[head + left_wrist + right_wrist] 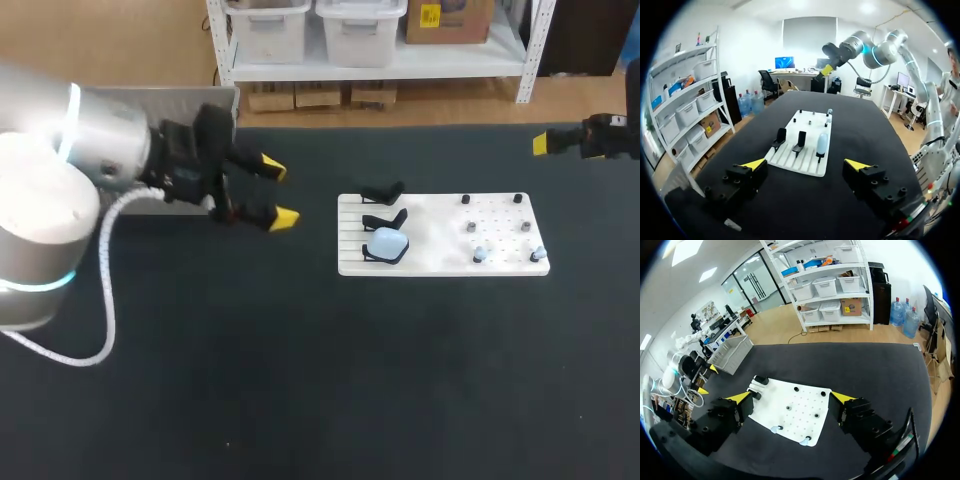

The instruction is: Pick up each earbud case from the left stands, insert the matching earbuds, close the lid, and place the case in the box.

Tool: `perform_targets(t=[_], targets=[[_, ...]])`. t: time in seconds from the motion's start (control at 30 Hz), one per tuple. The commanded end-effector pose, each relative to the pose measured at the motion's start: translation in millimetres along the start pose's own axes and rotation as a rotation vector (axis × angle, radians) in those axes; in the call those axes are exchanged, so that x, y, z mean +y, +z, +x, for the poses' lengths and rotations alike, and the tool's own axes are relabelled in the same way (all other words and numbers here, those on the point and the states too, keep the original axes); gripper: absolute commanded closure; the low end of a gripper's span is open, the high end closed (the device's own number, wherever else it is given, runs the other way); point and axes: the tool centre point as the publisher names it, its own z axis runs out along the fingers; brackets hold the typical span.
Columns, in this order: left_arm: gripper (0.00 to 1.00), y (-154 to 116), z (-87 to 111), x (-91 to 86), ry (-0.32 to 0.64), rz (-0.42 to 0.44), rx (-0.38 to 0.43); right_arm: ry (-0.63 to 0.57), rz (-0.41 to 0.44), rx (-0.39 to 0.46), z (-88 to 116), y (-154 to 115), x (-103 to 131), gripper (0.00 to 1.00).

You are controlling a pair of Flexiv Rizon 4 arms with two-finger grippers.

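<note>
A white board (pixel 440 262) lies right of the table's centre. Three stands line its left side: two black ones (pixel 382 192) are bare, and the nearest carries a light blue earbud case (pixel 387 243). On the board's right side sit bare pegs (pixel 471 227) and two light blue earbuds (pixel 480 255) on pegs. My left gripper (pixel 277 193) hangs open and empty left of the board, pointing at it. In the left wrist view the gripper (pixel 805 164) faces the blue case (pixel 822 144). My right gripper (pixel 791 396) stands open and empty, high beyond the board's far right corner.
A grey box (pixel 215 97) sits at the table's far left, partly behind my left arm; the right wrist view shows the box (pixel 735 352) past the board. Dark tabletop (pixel 330 380) spreads wide in front of the board.
</note>
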Motion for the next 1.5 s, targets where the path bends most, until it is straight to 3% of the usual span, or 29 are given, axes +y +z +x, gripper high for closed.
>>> perform_targets(t=[0.03, 0.63, 1.0, 1.5], targets=[[0.0, 21, 1.0, 3.1, 0.019, 0.02, 0.005, 0.0, 0.001, 0.0, 0, -1, 0, 0.0], [0.0, 88, -2.5, -14.6, 0.104, 0.211, 0.005, 0.0, 0.001, 0.0, 0, -1, 0, 0.0], [0.0, 100, -1.6, -33.1, 0.095, 0.245, -0.058, 0.0, 0.001, 0.0, 0, -1, 0, 0.0], [0.0, 97, -1.0, -33.6, 0.081, 0.228, -0.06, 0.0, 0.001, 0.0, 0, -1, 0, 0.0]])
